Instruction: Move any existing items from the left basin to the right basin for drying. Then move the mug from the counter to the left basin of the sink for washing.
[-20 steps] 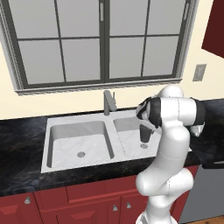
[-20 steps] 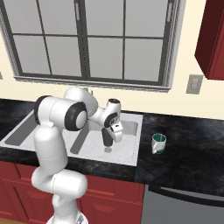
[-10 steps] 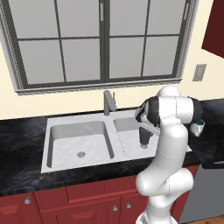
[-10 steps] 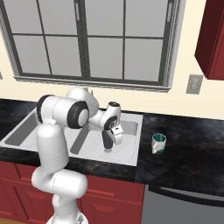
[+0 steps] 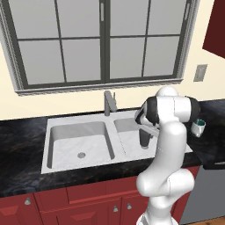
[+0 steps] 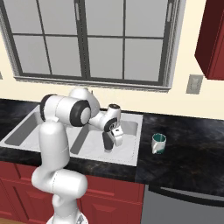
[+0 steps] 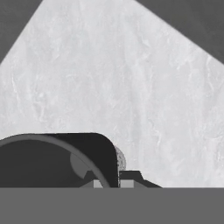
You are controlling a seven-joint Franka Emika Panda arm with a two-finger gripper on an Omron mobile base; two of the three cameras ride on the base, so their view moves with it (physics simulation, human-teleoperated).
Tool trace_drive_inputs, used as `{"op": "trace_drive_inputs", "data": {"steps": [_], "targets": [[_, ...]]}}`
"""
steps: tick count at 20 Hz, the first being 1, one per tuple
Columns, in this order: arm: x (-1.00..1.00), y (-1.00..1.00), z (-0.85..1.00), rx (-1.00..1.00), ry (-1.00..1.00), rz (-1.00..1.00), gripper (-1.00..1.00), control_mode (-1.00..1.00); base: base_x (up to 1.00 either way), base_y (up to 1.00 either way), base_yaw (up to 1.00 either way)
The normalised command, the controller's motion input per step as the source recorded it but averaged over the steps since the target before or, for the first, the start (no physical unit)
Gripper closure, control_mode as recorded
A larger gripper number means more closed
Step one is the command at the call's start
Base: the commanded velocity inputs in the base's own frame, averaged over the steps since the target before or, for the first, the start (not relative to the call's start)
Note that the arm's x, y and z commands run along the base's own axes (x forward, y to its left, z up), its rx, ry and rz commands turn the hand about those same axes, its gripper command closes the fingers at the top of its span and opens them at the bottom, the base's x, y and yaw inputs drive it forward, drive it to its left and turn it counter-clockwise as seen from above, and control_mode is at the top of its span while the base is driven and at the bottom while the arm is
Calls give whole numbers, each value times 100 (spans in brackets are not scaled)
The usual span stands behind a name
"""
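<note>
Over right basin point(image 5: 132, 138), fingers point(image 7: 127, 177) clamp dark tumbler point(image 5: 144, 137) rim, low. First step closing; next: release, then fetch mug point(image 6: 159, 143) off surface point(image 6: 183, 148).

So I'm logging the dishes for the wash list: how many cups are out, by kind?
Tumbler: 1
Mug: 1
Total: 2
</note>
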Motion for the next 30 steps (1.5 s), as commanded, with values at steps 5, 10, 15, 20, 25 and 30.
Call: {"op": "trace_drive_inputs", "data": {"steps": [5, 10, 15, 20, 25, 30], "targets": [[5, 0, -14, 0, -1, 0, 100, -100, 0, 0, 0], [1, 0, -17, 0, -1, 0, 100, -100, 0, 0, 0], [0, 0, -6, 0, 0, 0, -100, -100, 0, 0, 0], [0, 1, 0, 0, 0, 0, -100, -100, 0, 0, 0], [0, 2, 4, 0, 0, 0, -100, -100, 0, 0, 0], [-1, 0, 18, 0, 0, 0, -100, -100, 0, 0, 0]]}}
